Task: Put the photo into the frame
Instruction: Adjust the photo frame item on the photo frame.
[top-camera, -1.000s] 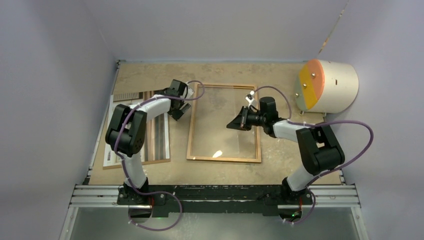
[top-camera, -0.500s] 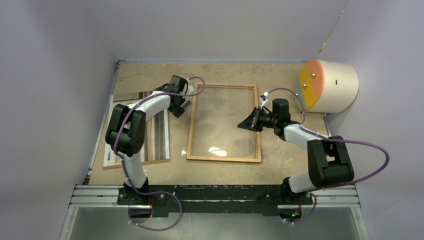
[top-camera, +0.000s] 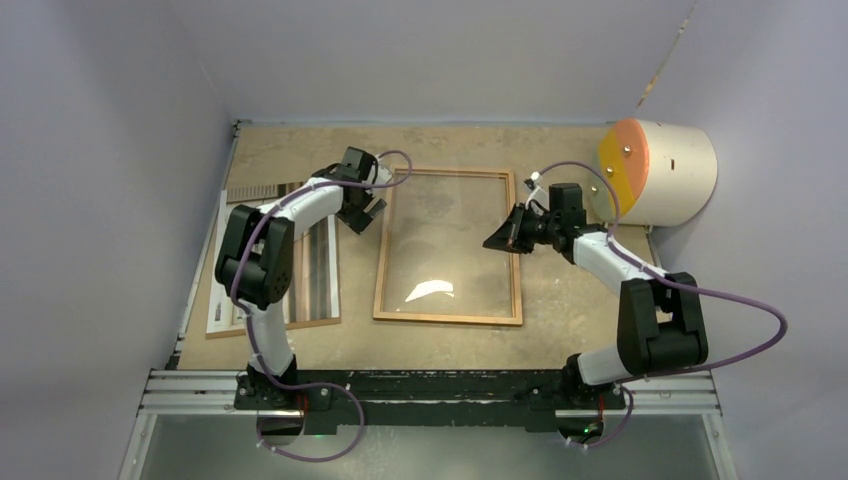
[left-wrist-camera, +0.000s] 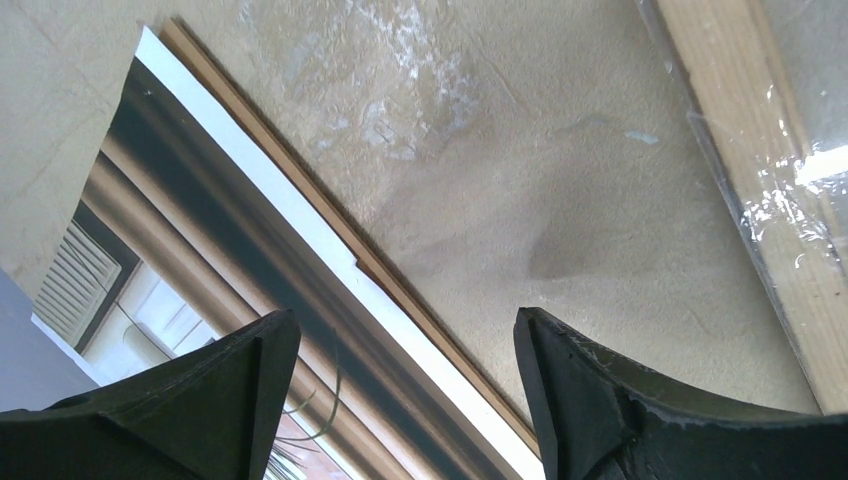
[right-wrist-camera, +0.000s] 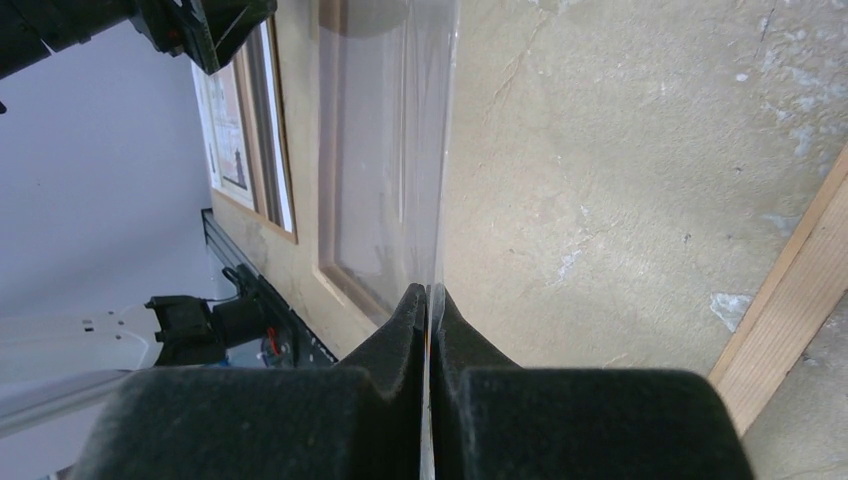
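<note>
Top view, photo: the photo (top-camera: 318, 270) lies flat at left centre on a brown board (top-camera: 300, 323); its long axis runs up and down the picture; the frame (top-camera: 449, 319) is beside it, at centre
Top view, nearer arm: the left gripper (top-camera: 364, 212) hangs just right of the photo's upper part; the right gripper (top-camera: 492, 242) is well apart from the photo
Left wrist view, fingers: spread, nothing between them; the photo's white edge runs diagonally at lower left
Right wrist view, fingers: clenched on the edge of the glass pane (right-wrist-camera: 428, 150); the photo shows far at upper left
</note>
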